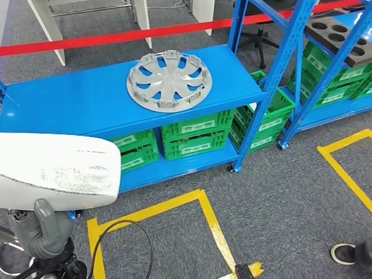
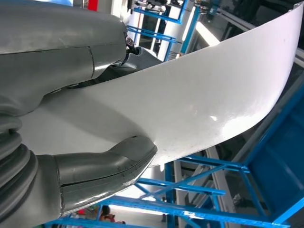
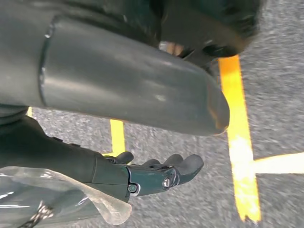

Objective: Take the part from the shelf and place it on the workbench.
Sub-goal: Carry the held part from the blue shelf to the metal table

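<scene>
The left robot hand (image 1: 43, 229) sits at the lower left of the head view, its grey thumb and fingers clamped on the near edge of a white panel (image 1: 57, 168) that juts toward the middle of the frame. In the left wrist view the thumb (image 2: 107, 166) presses one face of the panel (image 2: 201, 104) and the fingers lie across the other, so the left robot hand (image 2: 71, 95) holds it firmly by the rim.

The right robot hand (image 3: 157, 173) hangs over grey carpet and yellow floor tape (image 3: 238, 137); its fingers are stretched out, slightly apart, with nothing in them.

By its look the panel is a thin moulded shell: probably light and stiff, but smooth and glossy, so likely to slip. It is gripped at one end, with most of its length sticking out, and that long overhang would lever against the fingers. A grip nearer the middle, or the free hand under the far end, would steady it.

At upper centre of the head view a silver hubcap (image 1: 169, 80) lies flat on the blue shelf (image 1: 79, 99), well apart from the panel. Green crates (image 1: 195, 135) fill the tier below. A person's shoe (image 1: 346, 253) shows at the lower right.
</scene>
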`<state>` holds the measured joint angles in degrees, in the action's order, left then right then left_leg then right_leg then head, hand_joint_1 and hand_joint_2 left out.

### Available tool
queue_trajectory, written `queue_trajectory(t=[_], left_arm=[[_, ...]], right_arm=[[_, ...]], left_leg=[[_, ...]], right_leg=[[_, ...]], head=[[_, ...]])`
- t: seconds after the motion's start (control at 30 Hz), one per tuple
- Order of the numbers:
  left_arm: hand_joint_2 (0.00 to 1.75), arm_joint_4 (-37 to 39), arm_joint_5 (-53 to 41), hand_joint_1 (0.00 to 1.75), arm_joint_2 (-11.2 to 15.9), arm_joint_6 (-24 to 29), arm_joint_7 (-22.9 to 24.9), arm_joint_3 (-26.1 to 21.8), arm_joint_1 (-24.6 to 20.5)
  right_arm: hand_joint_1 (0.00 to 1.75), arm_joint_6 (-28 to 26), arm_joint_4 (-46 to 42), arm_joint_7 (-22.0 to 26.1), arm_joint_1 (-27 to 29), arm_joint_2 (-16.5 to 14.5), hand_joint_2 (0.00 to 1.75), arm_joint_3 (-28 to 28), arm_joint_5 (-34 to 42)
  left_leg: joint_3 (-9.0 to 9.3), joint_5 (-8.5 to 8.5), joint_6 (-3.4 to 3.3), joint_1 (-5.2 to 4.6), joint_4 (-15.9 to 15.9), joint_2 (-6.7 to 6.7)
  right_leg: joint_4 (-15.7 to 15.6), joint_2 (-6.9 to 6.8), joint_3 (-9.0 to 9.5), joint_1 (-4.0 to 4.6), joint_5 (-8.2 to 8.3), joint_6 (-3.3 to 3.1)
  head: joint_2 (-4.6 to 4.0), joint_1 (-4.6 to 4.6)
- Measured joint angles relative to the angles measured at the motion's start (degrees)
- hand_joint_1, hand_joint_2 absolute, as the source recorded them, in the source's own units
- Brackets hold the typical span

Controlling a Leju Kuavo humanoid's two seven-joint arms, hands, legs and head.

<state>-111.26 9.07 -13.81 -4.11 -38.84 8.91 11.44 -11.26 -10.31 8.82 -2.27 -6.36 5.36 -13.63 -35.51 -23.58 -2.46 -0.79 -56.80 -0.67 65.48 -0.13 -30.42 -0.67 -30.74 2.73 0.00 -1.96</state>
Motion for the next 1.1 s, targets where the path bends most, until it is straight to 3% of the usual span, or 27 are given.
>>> queue_trajectory(t=[0.07, 0.1, 0.17, 0.2, 0.23, 0.3, 0.33, 0.37, 0.4, 0.43, 0.5, 0.57, 0.6, 0.67, 0.73, 0.83, 0.87, 0.9, 0.93, 1.03, 1.1], left_arm=[[1.75, 0.0, 0.0, 1.75, 0.0, 0.0, 0.0, 0.0, 0.0], [1.75, 0.0, 0.0, 1.75, 0.0, 0.0, 0.0, 0.0, -0.1], [1.75, 0.0, -0.1, 1.75, 0.1, 0.0, 0.0, 0.0, 0.0], [1.75, 0.1, -0.1, 1.75, 0.1, 0.0, 0.0, 0.0, 0.0], [1.75, 0.1, -0.1, 1.75, 0.1, 0.0, 0.0, 0.0, 0.1], [1.75, 0.1, -0.1, 1.75, 0.3, 0.0, 0.0, -0.1, 0.2], [1.75, 0.1, -0.1, 1.75, 0.3, 0.1, 0.0, -0.1, 0.2], [1.75, 0.2, -0.1, 1.75, 0.4, 0.2, 0.0, -0.1, 0.2], [1.75, 0.2, -0.1, 1.75, 0.4, 0.4, 0.0, -0.1, 0.2], [1.75, 0.2, -0.1, 1.75, 0.4, 0.6, 0.0, -0.1, 0.3], [1.75, 0.2, 0.0, 1.75, 0.5, 0.9, 0.0, 0.0, 0.3], [1.75, 0.2, 0.0, 1.75, 0.5, 1.1, 0.0, 0.0, 0.3], [1.75, 0.2, 0.0, 1.75, 0.5, 1.2, 0.0, 0.0, 0.3], [1.75, 0.3, 0.0, 1.75, 0.5, 1.3, 0.0, 0.1, 0.3], [1.75, 0.3, 0.0, 1.75, 0.4, 1.5, 0.0, 0.2, 0.3], [1.75, 0.3, 0.0, 1.75, 0.4, 1.5, 0.0, 0.2, 0.5], [1.75, 0.3, 0.0, 1.75, 0.4, 1.6, 0.0, 0.2, 0.5], [1.75, 0.3, 0.0, 1.75, 0.4, 1.6, 0.0, 0.2, 0.5], [1.75, 0.3, 0.0, 1.75, 0.4, 1.6, 0.0, 0.2, 0.6], [1.75, 0.4, -0.1, 1.75, 0.4, 1.8, 0.0, 0.2, 0.6], [1.75, 0.4, -0.3, 1.75, 0.4, 2.0, 0.0, 0.3, 0.6]], right_arm=[[0.00, 0.1, 0.0, 0.1, -0.3, 0.0, 0.00, 0.0, 0.3], [0.00, 0.2, -0.1, 0.2, -0.4, 0.0, 0.00, 0.1, 0.4], [0.00, 0.3, 0.0, 0.2, -0.4, 0.0, 0.00, 0.1, 0.6], [0.00, 0.3, 0.0, 0.2, -0.3, 0.0, 0.00, 0.2, 0.6], [0.00, 0.3, 0.0, 0.2, -0.2, 0.0, 0.00, 0.2, 0.7], [0.00, 0.3, 0.1, 0.3, -0.1, 0.0, 0.00, 0.2, 0.7], [0.00, 0.2, 0.1, 0.4, -0.1, 0.0, 0.00, 0.2, 0.7], [0.00, 0.1, 0.1, 0.4, -0.1, 0.0, 0.00, 0.2, 0.5], [0.00, -0.2, 0.1, 0.5, -0.1, 0.0, 0.00, 0.2, 0.3], [0.00, -0.6, 0.1, 0.5, -0.1, 0.0, 0.00, 0.2, 0.1], [0.00, -1.2, 0.1, 0.5, -0.1, 0.0, 0.00, 0.3, 0.2], [0.00, -1.5, 0.1, 0.5, 0.0, 0.0, 0.00, 0.5, 0.5], [0.00, -1.5, 0.1, 0.6, 0.0, 0.0, 0.00, 0.6, 0.7], [0.00, -1.7, 0.1, 0.6, 0.0, 0.0, 0.00, 0.9, 1.2], [0.00, -1.8, 0.1, 0.5, 0.0, 0.0, 0.00, 1.3, 1.6], [0.00, -1.9, 0.1, 0.4, 0.1, 0.0, 0.00, 1.6, 1.8], [0.00, -1.9, 0.1, 0.4, 0.2, 0.0, 0.00, 1.7, 1.8], [0.00, -1.9, 0.1, 0.3, 0.3, 0.0, 0.00, 1.7, 1.9], [0.00, -1.9, 0.1, 0.3, 0.4, 0.0, 0.00, 1.8, 1.9], [0.00, -1.8, 0.1, 0.3, 0.2, 0.0, 0.00, 2.1, 2.0], [0.00, -1.7, 0.1, 0.2, 0.0, -0.1, 0.00, 2.4, 2.3]], left_leg=[[-0.95, 1.16, 0.46, -0.16, -0.4, -0.08], [-1.34, 1.79, 0.74, -0.18, -0.5, -0.16], [-2.16, 2.59, 1.34, -0.10, -0.5, -0.14], [-2.61, 1.54, 1.71, -0.01, -1.1, -0.02], [-3.12, -0.64, 2.09, 0.11, -2.6, 0.11], [-4.19, -7.12, 2.80, 0.51, -9.1, 0.24], [-4.51, -9.39, 3.05, 0.65, -13.0, 0.24], [-4.44, -10.28, 3.20, 0.73, -15.9, 0.24], [-3.78, -9.61, 3.26, 0.78, -17.1, 0.24], [-2.32, -7.99, 3.22, 0.81, -16.3, 0.24], [2.71, -5.31, 2.81, 0.78, -9.7, 0.31], [7.43, -5.70, 2.23, 0.60, -2.4, 0.43], [8.51, -6.38, 2.03, 0.46, -0.4, 0.47], [8.75, -6.58, 1.63, 0.49, 1.0, 0.30], [8.51, -6.19, 0.85, 0.74, 1.7, -0.23], [7.69, -5.66, -0.02, 0.75, 1.7, -1.41], [7.45, -5.58, -0.09, 0.71, 1.6, -1.90], [7.29, -5.53, -0.11, 0.69, 1.5, -2.40], [7.22, -5.56, -0.07, 0.69, 1.3, -2.90], [7.09, -6.00, 0.46, 0.45, 0.5, -4.36], [6.74, -6.22, 0.82, -0.01, -0.1, -5.38]], right_leg=[[-8.3, 0.07, 5.62, 0.14, -1.38, -0.42], [-10.5, 0.13, 6.73, 0.28, -2.04, -0.63], [-11.3, 0.02, 5.75, 0.26, -1.65, -1.16], [-11.2, -0.11, 5.14, 0.19, -1.04, -1.54], [-11.2, -0.30, 4.54, 0.07, -0.36, -1.91], [-10.9, -0.49, 3.17, 0.08, 0.96, -2.42], [-10.7, -0.54, 2.26, 0.11, 1.57, -2.50], [-10.4, -0.55, 1.25, 0.13, 2.07, -2.50], [-10.0, -0.56, 0.25, 0.13, 2.49, -2.48], [-9.7, -0.56, -0.70, 0.14, 2.87, -2.44], [-9.2, -0.53, -2.14, 0.19, 3.54, -2.22], [-8.8, -0.41, -2.92, 0.31, 4.23, -1.77], [-8.8, -0.33, -3.19, 0.32, 4.60, -1.48], [-8.6, -0.10, -3.73, 0.26, 5.04, -0.86], [-6.4, 0.06, -5.21, 0.20, 3.36, -0.29], [4.4, 0.11, -9.82, 0.03, -2.23, 0.40], [7.2, 0.08, -10.84, 0.00, -3.14, 0.57], [8.1, 0.02, -10.84, -0.01, -3.04, 0.68], [6.5, -0.18, -9.61, -0.01, -1.84, 0.71], [-4.9, -3.09, -3.00, 0.29, 2.48, 0.38], [-7.8, -4.26, -1.60, 0.61, 2.48, -0.22]], head=[[0.00, -0.01], [0.00, -0.02], [0.00, -0.02], [0.00, 0.04], [0.00, 0.15], [0.00, 0.37], [0.00, 0.43], [0.00, 0.42], [0.00, 0.43], [0.00, 0.42], [0.00, 0.41], [0.00, 0.38], [0.00, 0.37], [0.00, 0.37], [0.00, 0.21], [0.00, -0.04], [0.00, -0.04], [0.00, -0.06], [0.00, -0.06], [0.00, -0.08], [0.00, -0.05]])
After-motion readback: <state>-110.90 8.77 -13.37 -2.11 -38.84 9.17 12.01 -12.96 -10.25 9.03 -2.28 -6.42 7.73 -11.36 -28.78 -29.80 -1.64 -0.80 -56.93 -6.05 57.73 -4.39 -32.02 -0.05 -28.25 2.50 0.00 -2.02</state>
